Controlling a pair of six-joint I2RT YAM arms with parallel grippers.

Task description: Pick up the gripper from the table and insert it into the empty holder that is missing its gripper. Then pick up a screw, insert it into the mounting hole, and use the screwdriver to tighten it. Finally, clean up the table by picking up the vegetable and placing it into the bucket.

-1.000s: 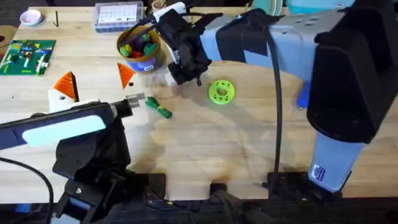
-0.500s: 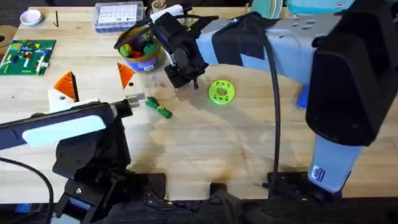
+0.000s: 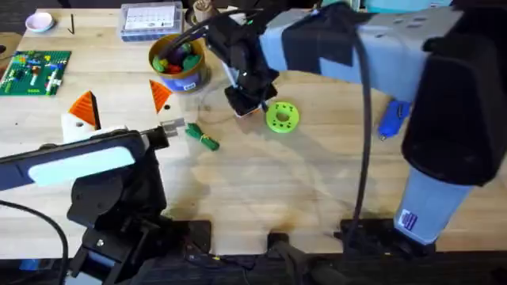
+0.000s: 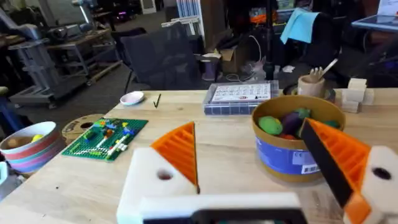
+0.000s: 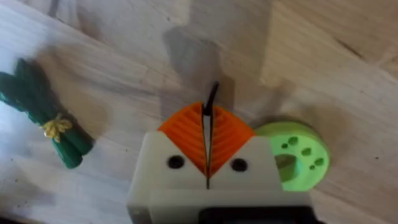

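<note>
Right hand [image 5: 207,163] is hovering above the wooden counter [image 3: 317,182], pads pressed shut on a thin dark screw [image 5: 211,99], beside the lime-green holed disc [image 3: 281,115]. Small green toy vegetable [image 3: 203,138] is lying outside the yellow-rimmed bucket [image 3: 178,62], so cleanup is waiting.

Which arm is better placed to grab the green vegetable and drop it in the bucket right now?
Left, probably. The left gripper is open and empty, near the vegetable and bucket; the right gripper is shut on a thin dark piece.
</note>
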